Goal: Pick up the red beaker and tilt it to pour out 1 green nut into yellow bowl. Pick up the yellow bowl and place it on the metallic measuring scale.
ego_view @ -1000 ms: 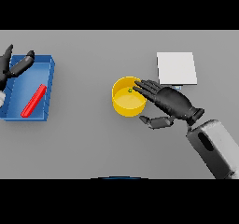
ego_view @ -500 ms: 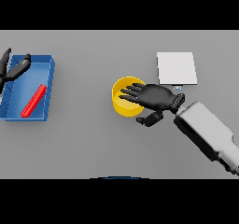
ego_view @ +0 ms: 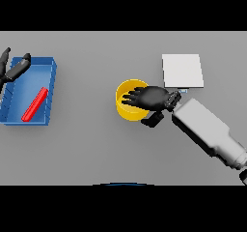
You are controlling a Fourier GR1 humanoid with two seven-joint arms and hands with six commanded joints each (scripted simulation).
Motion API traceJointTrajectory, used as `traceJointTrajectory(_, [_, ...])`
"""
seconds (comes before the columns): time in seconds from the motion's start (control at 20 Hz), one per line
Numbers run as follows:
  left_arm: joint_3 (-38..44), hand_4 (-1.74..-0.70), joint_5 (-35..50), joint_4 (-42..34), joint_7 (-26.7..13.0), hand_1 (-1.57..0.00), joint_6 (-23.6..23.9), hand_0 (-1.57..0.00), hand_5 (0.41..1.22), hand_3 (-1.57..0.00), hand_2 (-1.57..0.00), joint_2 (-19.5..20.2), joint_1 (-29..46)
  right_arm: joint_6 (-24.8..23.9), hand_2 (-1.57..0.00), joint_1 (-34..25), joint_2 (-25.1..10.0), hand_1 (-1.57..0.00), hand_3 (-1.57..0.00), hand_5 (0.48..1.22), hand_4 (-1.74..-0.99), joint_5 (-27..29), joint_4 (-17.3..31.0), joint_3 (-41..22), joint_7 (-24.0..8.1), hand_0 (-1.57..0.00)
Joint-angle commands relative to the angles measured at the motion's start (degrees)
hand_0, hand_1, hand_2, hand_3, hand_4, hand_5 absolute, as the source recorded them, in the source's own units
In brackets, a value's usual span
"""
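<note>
Your right hand lies fingers spread over the round yellow bowl, thumb outside its near wall, so you're on the grasp step: close around the rim, then carry it to the flat metallic measuring scale just beyond.

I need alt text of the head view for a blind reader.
The right hand reaches over the yellow bowl, beside the metallic scale. At far left, the left hand hovers over a blue tray holding the red beaker.

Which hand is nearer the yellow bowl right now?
Right. The right hand is over the bowl, fingers across its rim. The left hand is far off at the blue tray's corner.
</note>
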State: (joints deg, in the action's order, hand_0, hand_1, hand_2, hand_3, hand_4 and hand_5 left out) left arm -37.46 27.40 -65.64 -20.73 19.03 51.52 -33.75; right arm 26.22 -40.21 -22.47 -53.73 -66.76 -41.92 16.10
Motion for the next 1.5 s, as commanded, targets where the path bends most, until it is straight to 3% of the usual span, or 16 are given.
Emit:
traceJointTrajectory(0.0, [-0.04,-0.72,-0.01,-0.09,0.05,0.00,-0.09,0.00,0.688,0.00,0.00,-0.12,-0.23,0.38,0.00,-0.14,0.48,0.00,0.00,0.746,-1.290,-0.10,0.53,-0.23,-0.53,0.00])
traceJointTrajectory(0.2, [0.24,-0.71,0.31,-0.19,0.94,0.00,-0.09,0.00,0.686,0.00,0.00,0.21,0.71,1.45,-0.02,-0.26,2.27,-0.02,-0.04,0.810,-1.336,0.99,1.73,0.63,-2.58,0.00])
traceJointTrajectory(0.3, [0.61,-0.71,0.68,-0.22,1.63,0.00,-0.53,0.00,0.691,0.00,0.00,0.78,1.21,2.43,-0.18,-0.05,1.99,-0.24,-0.17,0.873,-1.387,0.96,1.61,0.40,-2.43,-0.29])
traceJointTrajectory(0.35, [0.40,-0.72,0.43,-0.11,1.00,0.00,-0.19,0.00,0.692,0.00,0.00,0.07,0.43,1.99,-0.31,0.16,1.36,-0.47,-0.26,0.943,-1.420,0.67,1.55,0.07,-1.24,-0.54])
traceJointTrajectory(0.45, [0.36,-0.72,0.44,-0.92,0.75,0.00,-0.22,0.00,0.692,0.00,0.00,0.75,0.59,1.81,-0.69,-0.49,1.35,-0.87,-0.46,1.043,-1.512,0.66,2.12,-0.07,0.45,-0.91])
traceJointTrajectory(0.55, [0.60,-0.72,0.62,-0.48,0.94,0.00,-0.57,0.00,0.696,0.00,0.00,0.80,0.47,1.44,-1.01,-0.23,1.23,-1.12,-0.72,1.107,-1.586,1.02,2.05,-0.07,0.82,-1.15])
traceJointTrajectory(0.65, [0.58,-0.73,0.72,-1.29,0.87,0.00,-0.06,0.00,0.699,0.00,0.00,0.86,0.67,0.92,-1.16,-0.28,1.25,-1.28,-0.94,1.148,-1.640,1.21,2.06,-0.06,0.68,-1.30])
traceJointTrajectory(0.8, [0.38,-0.72,0.54,-1.07,0.69,0.00,-0.72,0.00,0.695,0.00,0.00,1.28,0.64,-0.38,-1.24,-0.61,0.90,-1.42,-1.18,1.184,-1.689,0.87,2.00,-0.43,1.17,-1.43])
traceJointTrajectory(1.05, [0.24,-0.72,0.48,-0.95,0.79,0.00,-0.64,0.00,0.694,0.00,0.00,0.83,0.59,0.28,-1.32,-0.76,0.74,-1.52,-1.31,1.209,-1.724,2.44,1.07,1.07,-0.30,-1.53])
traceJointTrajectory(1.2, [0.37,-0.72,0.51,-0.66,0.71,0.00,-0.92,0.00,0.696,0.00,0.00,1.02,0.53,1.52,-1.34,0.00,-1.03,-1.55,-1.33,1.215,-1.732,3.78,-1.75,2.52,-0.19,-1.55])
traceJointTrajectory(1.4, [0.14,-0.72,0.39,-0.21,0.22,0.00,-1.07,0.00,0.692,0.00,0.00,0.56,0.03,4.29,-1.43,-0.83,-2.92,-1.56,-1.23,1.218,-1.737,5.97,-5.98,5.57,-3.10,-1.56])
traceJointTrajectory(1.45, [0.03,-0.72,0.37,-0.50,0.15,0.00,-0.90,0.00,0.688,0.00,0.00,0.51,0.33,4.41,-1.43,-0.81,-4.11,-1.56,-1.21,1.219,-1.738,6.62,-7.07,6.65,-2.39,-1.56])
